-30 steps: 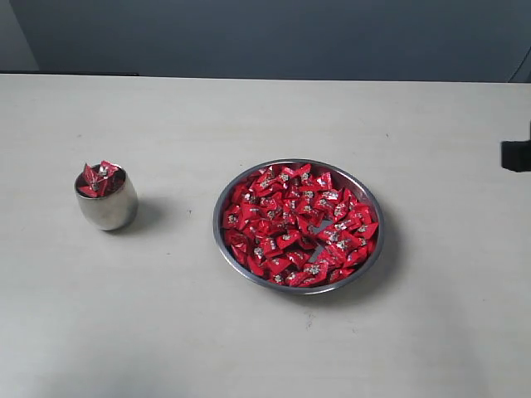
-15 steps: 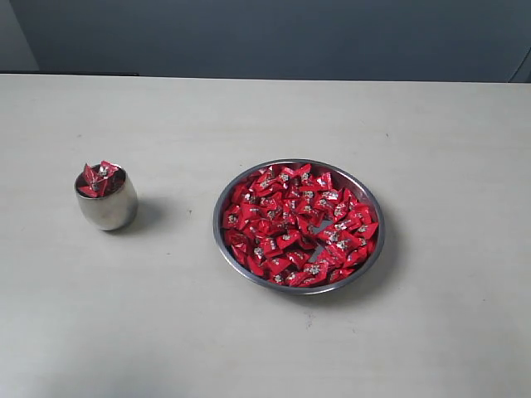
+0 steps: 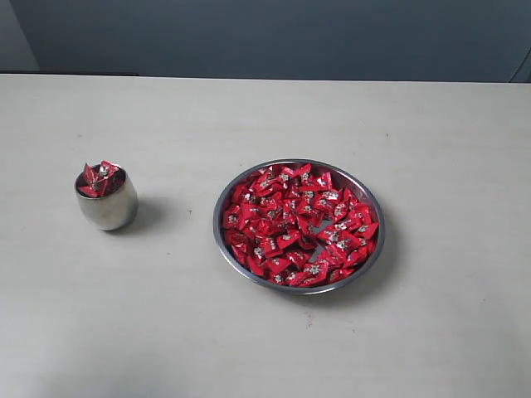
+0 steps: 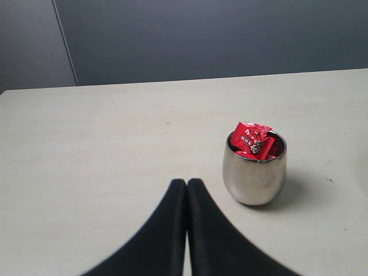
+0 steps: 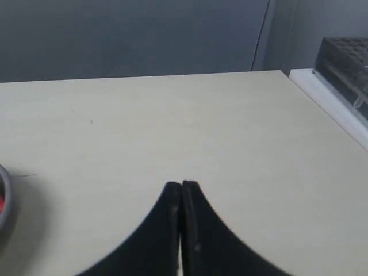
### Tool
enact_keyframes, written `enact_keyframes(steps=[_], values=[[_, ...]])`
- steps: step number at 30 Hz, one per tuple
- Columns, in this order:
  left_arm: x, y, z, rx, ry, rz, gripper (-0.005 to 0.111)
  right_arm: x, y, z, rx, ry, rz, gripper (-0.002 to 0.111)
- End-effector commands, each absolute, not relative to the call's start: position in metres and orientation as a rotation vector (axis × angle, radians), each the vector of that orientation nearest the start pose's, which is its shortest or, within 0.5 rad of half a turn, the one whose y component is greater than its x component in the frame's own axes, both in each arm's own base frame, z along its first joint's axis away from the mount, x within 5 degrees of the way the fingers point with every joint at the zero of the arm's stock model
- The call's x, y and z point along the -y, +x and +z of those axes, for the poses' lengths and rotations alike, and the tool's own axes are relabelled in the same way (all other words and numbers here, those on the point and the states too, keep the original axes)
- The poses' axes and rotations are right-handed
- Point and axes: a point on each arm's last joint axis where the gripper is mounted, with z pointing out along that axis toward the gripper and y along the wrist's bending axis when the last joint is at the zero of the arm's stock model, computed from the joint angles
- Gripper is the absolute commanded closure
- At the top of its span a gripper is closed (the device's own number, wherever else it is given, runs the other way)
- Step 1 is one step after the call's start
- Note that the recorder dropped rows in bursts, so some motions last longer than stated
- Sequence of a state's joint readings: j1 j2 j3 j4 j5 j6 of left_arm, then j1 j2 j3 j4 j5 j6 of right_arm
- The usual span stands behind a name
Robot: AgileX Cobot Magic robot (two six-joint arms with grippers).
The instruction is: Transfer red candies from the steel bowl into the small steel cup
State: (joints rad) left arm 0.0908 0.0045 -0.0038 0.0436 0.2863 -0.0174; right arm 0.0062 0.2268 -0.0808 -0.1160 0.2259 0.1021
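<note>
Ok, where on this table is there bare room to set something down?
Bare tabletop lies between the small rounded steel cup and the wide shallow steel bowl, and beyond both toward the dark wall. Cup and bowl are crowded with red foil candies.

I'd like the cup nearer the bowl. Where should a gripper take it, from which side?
Grip the small steel cup at its mid-wall, likely coming level from the side: it stands upright, apart from the steel bowl, and red candies heaped above its mouth block a rim pinch.
</note>
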Motion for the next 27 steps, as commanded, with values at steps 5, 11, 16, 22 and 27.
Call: enact_keyframes(steps=[5,11,16,22,27], values=[[-0.006,0.054,0.187,-1.768,-0.063,0.089,0.106,0.002,0.067,0.185,-1.86,0.019,-0.014,0.109],[-0.006,0.054,0.187,-1.768,-0.063,0.089,0.106,0.002,0.067,0.183,-1.864,0.021,-0.013,0.109],[-0.006,0.054,0.187,-1.768,-0.063,0.089,0.106,0.002,0.066,0.181,-1.892,0.024,-0.013,0.109],[-0.006,0.054,0.187,-1.768,-0.063,0.089,0.106,0.002,0.066,0.181,-1.896,0.029,-0.009,0.109],[-0.006,0.054,0.187,-1.768,-0.063,0.089,0.106,0.001,0.066,0.181,-1.896,0.043,0.009,0.109]])
